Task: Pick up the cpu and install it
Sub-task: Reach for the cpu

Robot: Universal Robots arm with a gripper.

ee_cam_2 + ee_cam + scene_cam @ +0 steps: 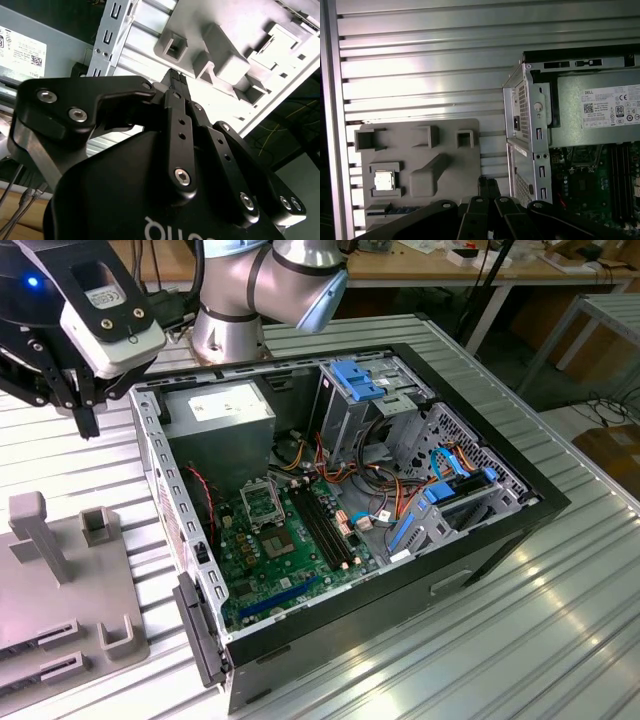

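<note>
The cpu [384, 180] is a small silvery square lying flat in a recess of the grey fixture plate [420, 150] on the ribbed table. My gripper [489, 183] hangs above the table between that plate and the open computer case [535, 125], well apart from the cpu. Its black fingers are shut together with nothing between them, as the second wrist view shows at the gripper [174, 76]. In the exterior view the gripper [86, 420] is high at the exterior view's left, beside the case's corner. The motherboard's empty socket [262, 502] lies inside the case.
The case [340, 490] lies open on its side with a grey power supply box [222, 410], blue drive brackets [358, 378], cables and memory slots inside. Upright grey posts [38, 530] stand on the fixture plate. The arm's base [228, 325] stands behind the case.
</note>
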